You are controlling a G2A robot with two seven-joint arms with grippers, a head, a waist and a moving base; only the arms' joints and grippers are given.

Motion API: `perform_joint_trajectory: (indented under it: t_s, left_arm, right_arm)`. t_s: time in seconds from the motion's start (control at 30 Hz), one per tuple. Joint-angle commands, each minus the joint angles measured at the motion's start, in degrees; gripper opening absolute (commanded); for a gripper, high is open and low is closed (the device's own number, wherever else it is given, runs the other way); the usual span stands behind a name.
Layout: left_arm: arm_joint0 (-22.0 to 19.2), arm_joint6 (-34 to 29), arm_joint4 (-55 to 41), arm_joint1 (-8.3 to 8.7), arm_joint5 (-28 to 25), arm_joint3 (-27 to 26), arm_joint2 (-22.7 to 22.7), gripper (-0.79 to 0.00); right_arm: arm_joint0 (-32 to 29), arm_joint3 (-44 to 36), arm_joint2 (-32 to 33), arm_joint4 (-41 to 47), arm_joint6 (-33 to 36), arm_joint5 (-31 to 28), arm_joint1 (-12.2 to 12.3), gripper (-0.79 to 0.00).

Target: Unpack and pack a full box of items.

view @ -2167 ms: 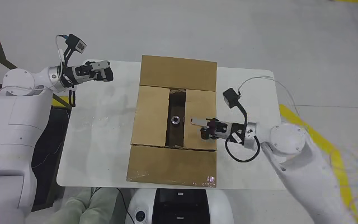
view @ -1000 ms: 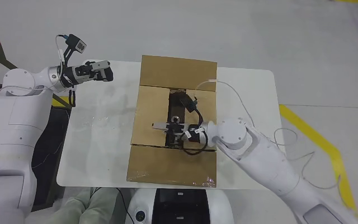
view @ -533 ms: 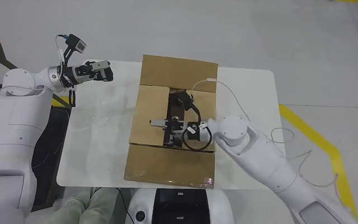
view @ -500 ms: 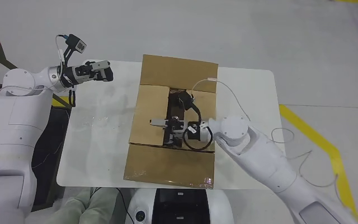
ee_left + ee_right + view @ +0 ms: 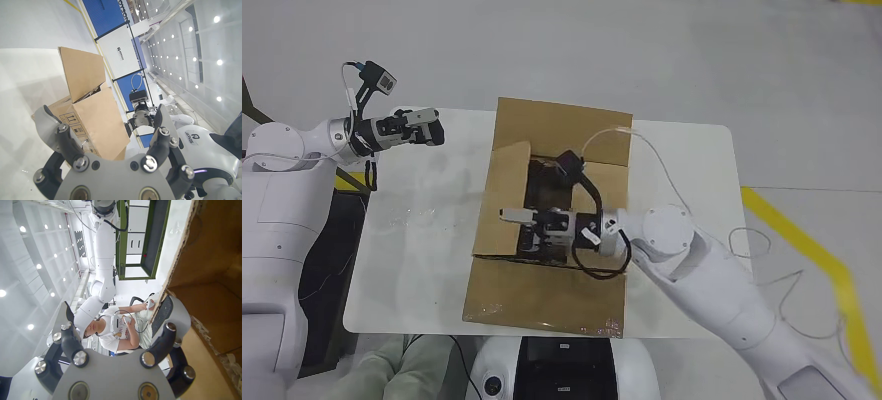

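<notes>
Top view: cardboard box [image 5: 562, 125] is sitting in the middle of the white table [image 5: 422, 260], far and near flaps lying folded out flat, left flap [image 5: 500, 195] tilting up off the opening. Right gripper [image 5: 527, 222] is hanging over the box opening, reaching in from the right side, with its tips at the inner edge of that left flap. Right wrist view: right gripper [image 5: 113, 313] is standing with jaws spread wide, and the flap's raw cardboard edge is resting against the ribbed pad of one finger [image 5: 162, 311], the other finger well apart from it, so nothing is being clamped; brown inside walls of the box [image 5: 208, 275] are showing just beside that finger. Contents inside are looking dark; cannot tell what they are. Left gripper [image 5: 427, 128] is hovering at the far left corner of the table, well apart from the box. Left wrist view: left gripper [image 5: 104, 117] is spread apart and holding nothing, with the box [image 5: 98, 121] showing beyond its fingers.
</notes>
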Motion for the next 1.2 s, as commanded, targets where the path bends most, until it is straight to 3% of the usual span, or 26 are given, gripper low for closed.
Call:
perform_joint_trajectory:
  t_s: [0.0, 0.63, 0.87, 1.0, 1.17]
  left_arm:
    - [0.0, 0.0, 0.0, 0.00, 0.0, 0.0, 0.0, 0.000]
    - [0.0, 0.0, 0.0, 0.00, 0.0, 0.0, 0.0, 0.000]
    - [0.3, 1.1, 0.4, 0.02, 0.3, -1.0, -0.1, 0.000]
    - [1.2, 2.8, 2.6, 0.67, 1.4, -4.6, -2.3, 0.000]
    - [1.5, 3.1, 2.8, 1.43, 3.2, -5.4, -5.3, 0.000]
  right_arm:
    - [0.7, 0.1, -1.0, -0.3, -1.0, -0.4, -0.6, 0.000]
    - [6.2, 3.8, -10.1, -2.8, -7.0, -4.4, -6.4, 0.000]
    - [6.2, 3.8, -10.1, -2.8, -7.0, -4.4, -6.4, 0.000]
    - [6.2, 3.8, -10.1, -2.8, -7.0, -4.4, -6.4, 0.000]
    - [6.2, 3.8, -10.1, -2.8, -7.0, -4.4, -6.4, 0.000]
